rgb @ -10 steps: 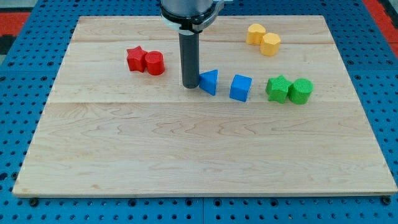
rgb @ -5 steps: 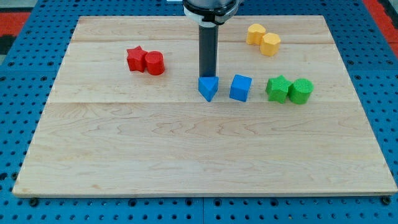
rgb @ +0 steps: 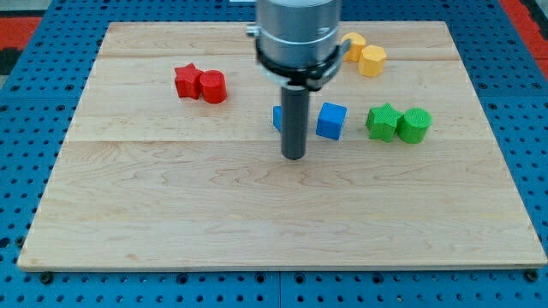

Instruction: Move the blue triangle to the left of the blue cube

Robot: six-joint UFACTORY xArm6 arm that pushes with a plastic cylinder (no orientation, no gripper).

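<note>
blue triangle point(rgb: 277, 117) behind my tip point(rgb: 294, 157)

I see red star point(rgb: 185, 80) touching red cylinder point(rgb: 212, 86), board's left-top area | two yellow blocks point(rgb: 363, 53) touching, near top edge, right | green star point(rgb: 383, 121) beside green cylinder point(rgb: 414, 125), right side | wooden board point(rgb: 257, 214)
</note>
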